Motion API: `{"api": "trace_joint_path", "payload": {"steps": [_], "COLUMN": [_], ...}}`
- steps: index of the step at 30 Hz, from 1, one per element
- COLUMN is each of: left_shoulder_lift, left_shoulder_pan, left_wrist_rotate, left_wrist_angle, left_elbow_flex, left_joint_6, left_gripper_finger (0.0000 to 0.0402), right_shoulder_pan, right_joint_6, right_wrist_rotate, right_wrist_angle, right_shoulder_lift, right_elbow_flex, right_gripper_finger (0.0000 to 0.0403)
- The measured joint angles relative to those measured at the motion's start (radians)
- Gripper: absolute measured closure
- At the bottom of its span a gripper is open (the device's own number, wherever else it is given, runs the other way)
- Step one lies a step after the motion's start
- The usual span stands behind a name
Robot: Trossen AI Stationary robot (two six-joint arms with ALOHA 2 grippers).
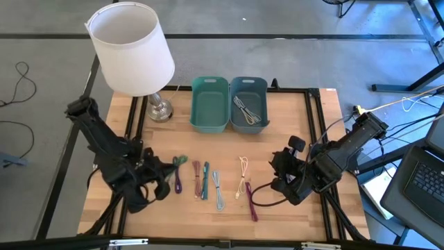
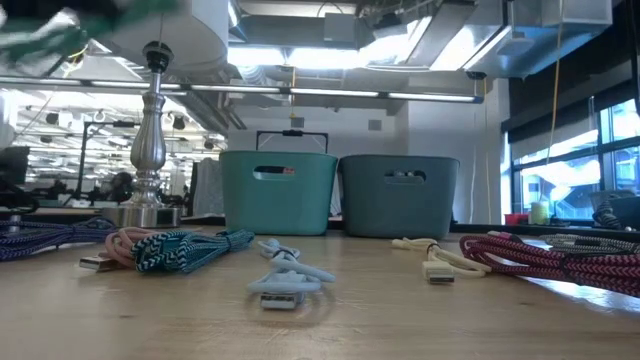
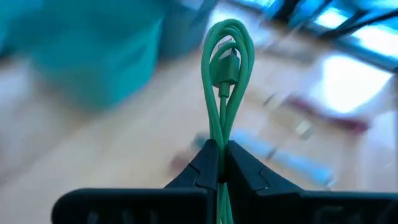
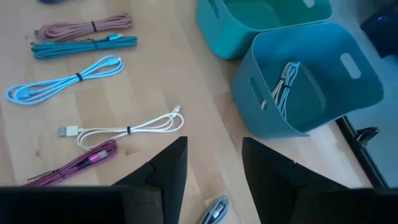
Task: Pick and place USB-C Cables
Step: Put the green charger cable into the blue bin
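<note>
Left jaws (image 3: 221,163) pinched tight on the green cable (image 3: 226,74).

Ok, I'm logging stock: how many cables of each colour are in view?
green cable: 1
purple cable: 1
pink-brown cable: 1
teal cable: 1
light blue cable: 1
cream cable: 1
magenta cable: 1
grey cables: 2
Total: 9

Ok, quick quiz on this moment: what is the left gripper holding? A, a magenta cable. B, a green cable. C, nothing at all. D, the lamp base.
B: in the left wrist view the left gripper has its fingers pinched shut on a looped green cable, with its connector plug showing inside the loop.
</note>
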Motion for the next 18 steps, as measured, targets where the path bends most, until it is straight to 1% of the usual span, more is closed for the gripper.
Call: {"api": "trace_joint_path", "payload": {"steps": [2,4,6,9,12,14,16,18], "left_shoulder_lift": [-0.01,-0.013,-0.013,-0.013,-0.013,-0.013,-0.013,-0.013], "left_shoulder_pan": [-0.015,-0.02,-0.018,-0.001,0.029,0.057,0.096,0.144], "left_wrist_rotate": [-0.089,-0.143,-0.164,-0.163,-0.098,-0.022,0.092,0.245], "left_wrist_angle": [0.108,0.215,0.31,0.446,0.595,0.704,0.832,1.003], "left_elbow_flex": [0.0,0.0,0.0,0.0,0.0,0.0,-0.008,-0.041], "left_joint_6": [0.182,0.356,0.516,0.729,0.951,1.098,1.242,1.397], "left_gripper_finger": [0.0393,0.0393,0.0394,0.0396,0.0396,0.0396,0.0397,0.0397], "right_shoulder_pan": [0.0,0.0,0.0,0.0,0.0,0.0,0.0,0.0], "right_joint_6": [0.0,0.0,0.0,0.001,0.001,0.001,0.0,0.0], "right_wrist_rotate": [0.016,0.028,0.035,0.054,0.081,0.092,0.095,0.095], "right_wrist_angle": [0.0,0.0,0.001,0.01,0.019,0.03,0.041,0.046], "right_shoulder_lift": [0.0,0.0,0.0,0.0,0.0,0.0,0.0,0.0], "right_elbow_flex": [0.0,0.0,0.0,0.0,0.0,0.0,0.0,0.0], "right_gripper_finger": [0.0247,0.0247,0.0247,0.0247,0.0247,0.0247,0.0247,0.0247]}}
